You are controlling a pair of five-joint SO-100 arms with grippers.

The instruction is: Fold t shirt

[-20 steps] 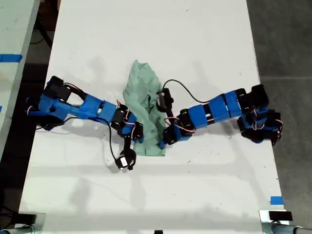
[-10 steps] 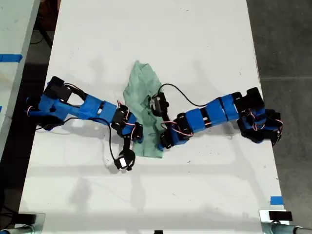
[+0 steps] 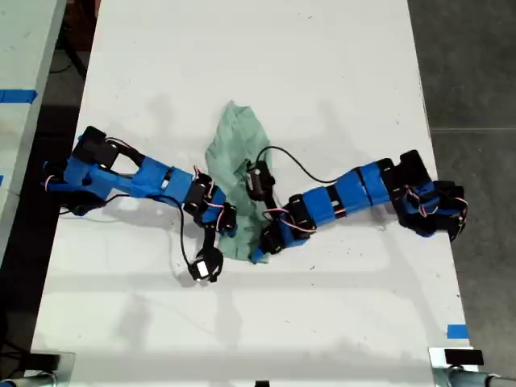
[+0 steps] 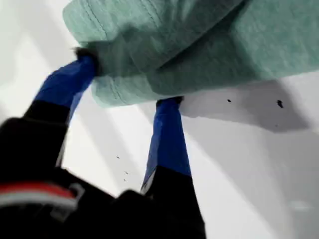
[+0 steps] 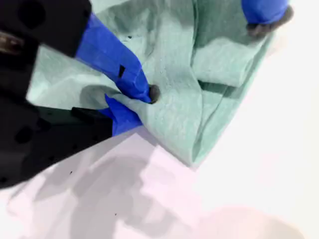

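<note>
The t shirt [image 3: 238,149] lies crumpled in a long strip in the middle of the white tabletop [image 3: 322,81]. Its narrow end points to the far side and its wider end sits near, between my two arms.

My first pincer [image 3: 228,227] comes in from the exterior view's left and meets the cloth's left edge toward its near end. In the first wrist view this pincer [image 4: 128,79] stands apart, part-way open. Both blue fingertips [image 4: 169,102] touch the hem of the t shirt [image 4: 199,45], whose edge is raised a little off the tabletop, with a shadow under it. I cannot see any cloth clamped between them.

My second pincer [image 3: 262,246] reaches in from the exterior view's right to the near right corner of the garment. In the second wrist view this pincer [image 5: 144,97] is closed down on a fold of the t shirt [image 5: 174,64], just beside the corner, with wrinkled layers bunched around the tips. Bare tabletop lies beyond the corner.
</note>
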